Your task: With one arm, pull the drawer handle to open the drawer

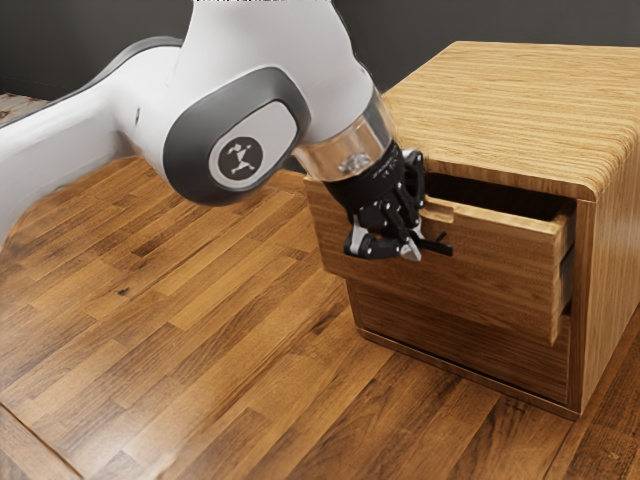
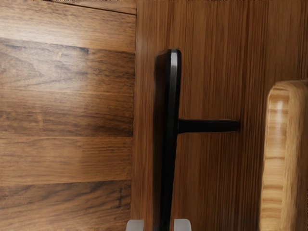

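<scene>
A light wooden cabinet [image 1: 520,100] stands at the exterior view's right. Its top drawer [image 1: 490,270] is pulled partway out, with a dark gap showing behind the front panel. My black gripper [image 1: 388,243] sits at the drawer front, shut on the thin black drawer handle [image 1: 436,246]. In the wrist view the handle bar [image 2: 168,134] runs straight away from my hand, joined to the drawer front [image 2: 211,57] by a short black post [image 2: 207,126]. Two grey fingertips [image 2: 135,225] flank the bar at its near end.
The cabinet rests on a dark wooden plank surface [image 1: 180,330] that stretches toward the exterior view's left and front. A lower drawer [image 1: 450,340] sits shut beneath the top one. The cabinet's pale rounded edge [image 2: 284,159] shows beside the drawer front.
</scene>
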Robot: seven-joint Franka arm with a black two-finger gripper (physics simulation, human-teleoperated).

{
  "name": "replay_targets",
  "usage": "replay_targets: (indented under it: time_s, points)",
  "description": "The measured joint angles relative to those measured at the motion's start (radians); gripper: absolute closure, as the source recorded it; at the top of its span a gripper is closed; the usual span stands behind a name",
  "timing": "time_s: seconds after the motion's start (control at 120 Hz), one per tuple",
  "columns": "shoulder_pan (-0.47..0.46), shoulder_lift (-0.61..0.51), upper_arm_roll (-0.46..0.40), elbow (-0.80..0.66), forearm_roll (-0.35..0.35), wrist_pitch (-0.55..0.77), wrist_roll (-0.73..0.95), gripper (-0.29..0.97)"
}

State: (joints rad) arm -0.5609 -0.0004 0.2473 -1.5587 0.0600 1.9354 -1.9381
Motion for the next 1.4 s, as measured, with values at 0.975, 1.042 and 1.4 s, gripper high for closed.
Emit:
replay_targets:
  time_s: [0.975, 1.042, 1.4]
  points:
    - [0.069, -0.397, -0.205, -0.411, 0.067, 0.039, -0.079, 0.75]
    - [0.074, -0.417, -0.215, -0.428, 0.069, 0.042, -0.085, 0.74]
    - [0.105, -0.492, -0.264, -0.490, 0.066, 0.043, -0.112, 0.78]
